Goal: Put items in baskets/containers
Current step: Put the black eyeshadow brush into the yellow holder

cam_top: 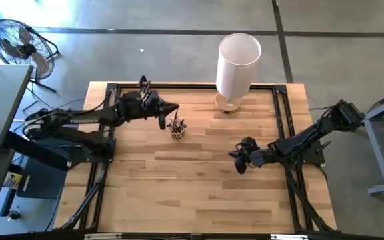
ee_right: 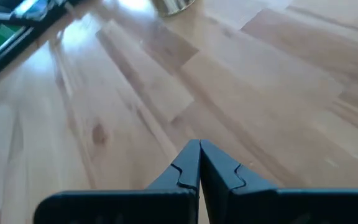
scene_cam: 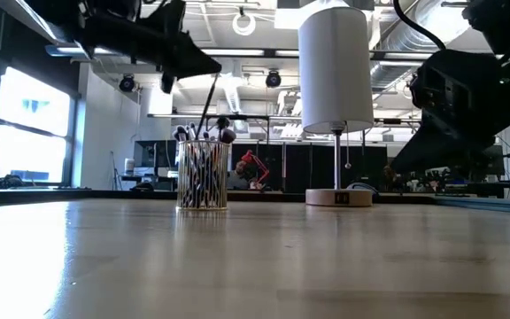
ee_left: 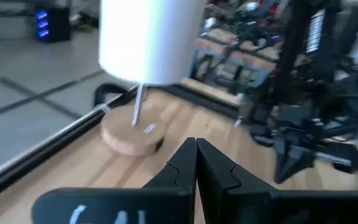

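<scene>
A small gold wire-ribbed cup (cam_top: pixel 177 132) (scene_cam: pixel 203 175) stands on the table left of centre, with several makeup brushes upright in it, tips up. My left gripper (cam_top: pixel 176 107) (scene_cam: pixel 215 66) (ee_left: pixel 196 146) hovers just above and to the left of the cup, shut, and one dark brush (scene_cam: pixel 208 105) slants from it down into the cup. My right gripper (cam_top: pixel 235 157) (ee_right: pixel 199 146) is shut and empty, low over bare wood right of centre. I see no brushes lying on the table. My left gripper meets the dark brush at the top end of its handle (scene_cam: pixel 216 80), right under the shut fingertips; the fingers lie level, pointing toward the table's right. The brush hangs slanting below them, its lower part inside the cup among the others. The wrist view hides the pinch itself.
A tall white cylinder lamp (cam_top: pixel 237 61) (scene_cam: pixel 335 66) on a round wooden base (ee_left: pixel 132 134) stands at the far edge, right of the cup. Black frame rails (cam_top: pixel 112 87) run along the table's edges. A floor fan (cam_top: pixel 19 43) stands off the table, far left.
</scene>
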Available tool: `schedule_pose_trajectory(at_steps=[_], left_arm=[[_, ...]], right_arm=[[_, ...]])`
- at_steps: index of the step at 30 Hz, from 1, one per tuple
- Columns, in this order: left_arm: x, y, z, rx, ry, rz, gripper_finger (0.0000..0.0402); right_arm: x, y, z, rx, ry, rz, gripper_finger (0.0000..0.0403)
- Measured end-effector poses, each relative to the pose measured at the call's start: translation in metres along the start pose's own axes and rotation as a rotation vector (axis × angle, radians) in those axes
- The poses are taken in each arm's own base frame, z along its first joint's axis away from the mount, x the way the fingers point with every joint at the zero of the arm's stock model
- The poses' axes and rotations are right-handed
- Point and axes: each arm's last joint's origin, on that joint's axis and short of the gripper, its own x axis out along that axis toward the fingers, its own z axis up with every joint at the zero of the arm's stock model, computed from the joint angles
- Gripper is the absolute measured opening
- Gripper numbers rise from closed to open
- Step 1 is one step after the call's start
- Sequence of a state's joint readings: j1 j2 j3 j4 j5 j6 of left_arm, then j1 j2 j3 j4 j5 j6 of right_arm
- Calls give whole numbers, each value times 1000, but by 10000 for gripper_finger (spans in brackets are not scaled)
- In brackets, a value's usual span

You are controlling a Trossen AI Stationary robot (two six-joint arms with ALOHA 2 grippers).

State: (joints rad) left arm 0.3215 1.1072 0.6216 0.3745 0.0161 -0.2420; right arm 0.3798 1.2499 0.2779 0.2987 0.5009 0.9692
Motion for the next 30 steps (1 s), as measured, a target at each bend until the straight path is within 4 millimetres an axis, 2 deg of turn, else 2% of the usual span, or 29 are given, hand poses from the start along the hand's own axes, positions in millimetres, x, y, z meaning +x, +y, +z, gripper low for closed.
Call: schedule_pose_trajectory(at_steps=[6, 13, 21, 25, 30], left_arm=[[13, 12, -9, 13, 65, -110, 0], [31, 17, -32, 34, 174, -179, 0], [36, 22, -56, 20, 353, -164, 0], [35, 22, -56, 11, 359, -171, 4], [35, 17, -43, 35, 314, -231, 26]], right_arm=[[1, -2, 3, 85, -55, -39, 3], [6, -9, 11, 147, -30, -47, 3], [11, -15, 18, 151, 4, -46, 3], [12, -17, 20, 128, 22, -39, 3], [13, -19, 22, 112, 18, -47, 3]])
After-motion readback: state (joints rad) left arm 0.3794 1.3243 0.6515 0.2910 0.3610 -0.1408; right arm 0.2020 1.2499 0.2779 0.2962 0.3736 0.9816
